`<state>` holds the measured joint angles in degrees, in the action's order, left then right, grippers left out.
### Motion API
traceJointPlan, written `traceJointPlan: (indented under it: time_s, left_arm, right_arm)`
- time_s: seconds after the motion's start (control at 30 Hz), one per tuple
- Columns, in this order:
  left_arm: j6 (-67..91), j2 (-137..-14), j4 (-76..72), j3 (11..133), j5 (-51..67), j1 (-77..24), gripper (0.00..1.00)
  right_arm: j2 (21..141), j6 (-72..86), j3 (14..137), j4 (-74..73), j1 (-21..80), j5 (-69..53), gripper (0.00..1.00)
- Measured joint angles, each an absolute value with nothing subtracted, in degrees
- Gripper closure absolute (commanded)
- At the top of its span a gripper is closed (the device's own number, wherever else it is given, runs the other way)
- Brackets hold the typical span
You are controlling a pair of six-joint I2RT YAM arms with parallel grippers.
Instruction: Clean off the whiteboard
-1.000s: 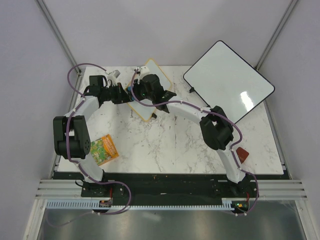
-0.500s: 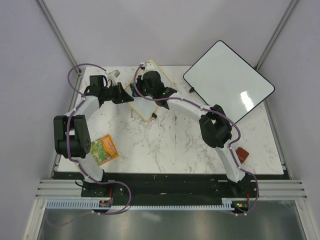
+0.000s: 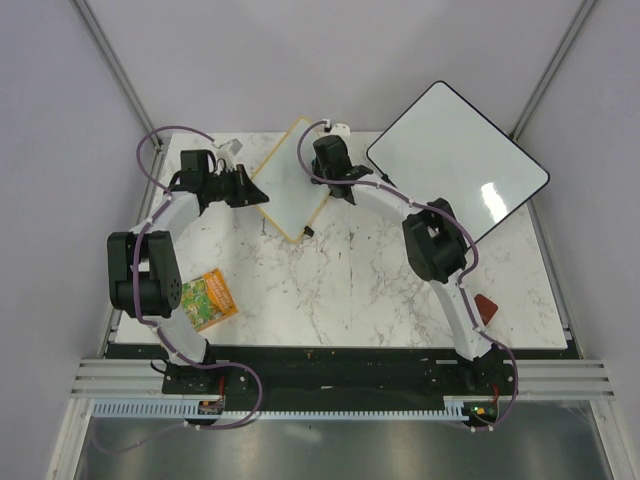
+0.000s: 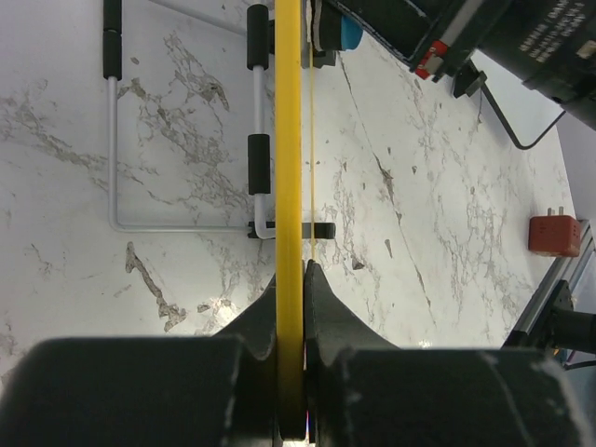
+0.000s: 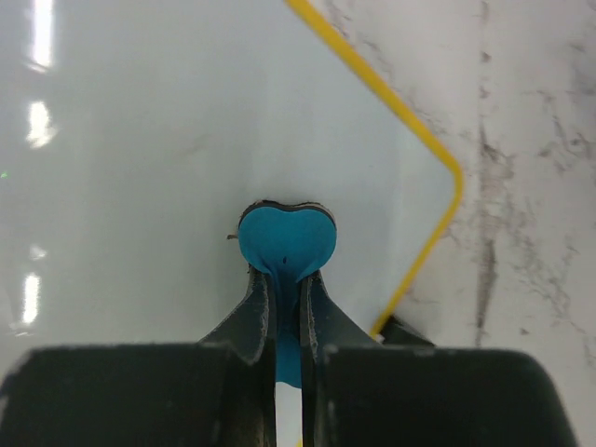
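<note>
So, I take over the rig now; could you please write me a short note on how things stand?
Left pincer: shut on the yellow rim of the small whiteboard.
Right pincer: shut on the blue eraser, touching the board face near a corner.
Done: the face seen by the right wrist camera shows no writing.
Left: check the rest, wipe any marks.

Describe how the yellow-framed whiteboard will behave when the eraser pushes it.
Probably stiff: the yellow-framed whiteboard shows a straight edge. Likely tippy, being thin on a wire stand, though the left gripper clamping its edge should steady it. Its glossy face probably lets the blue eraser slide.
</note>
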<state>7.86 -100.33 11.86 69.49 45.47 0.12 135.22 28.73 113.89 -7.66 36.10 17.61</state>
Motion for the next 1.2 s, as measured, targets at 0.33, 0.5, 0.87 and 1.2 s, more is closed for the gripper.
traceJointPlan:
  time_s: [0.33,0.5,0.87,1.2]
  left_arm:
    - [5.80,-99.48,11.88,69.73,45.12,-1.04,0.98]
    - [4.60,-99.29,11.92,69.82,45.19,-1.43,0.98]
    - [4.62,-99.26,11.99,69.82,45.15,-1.48,0.98]
    - [5.13,-99.26,12.27,69.84,44.86,-1.48,0.98]
  right_arm:
    - [130.06,27.64,98.04,-3.25,34.63,19.92,1.00]
    - [128.62,27.62,95.35,-2.50,34.57,18.70,1.00]
    - [128.62,27.59,95.00,-1.45,33.50,14.48,1.00]
    - [128.60,25.96,94.08,2.09,32.91,8.47,1.00]
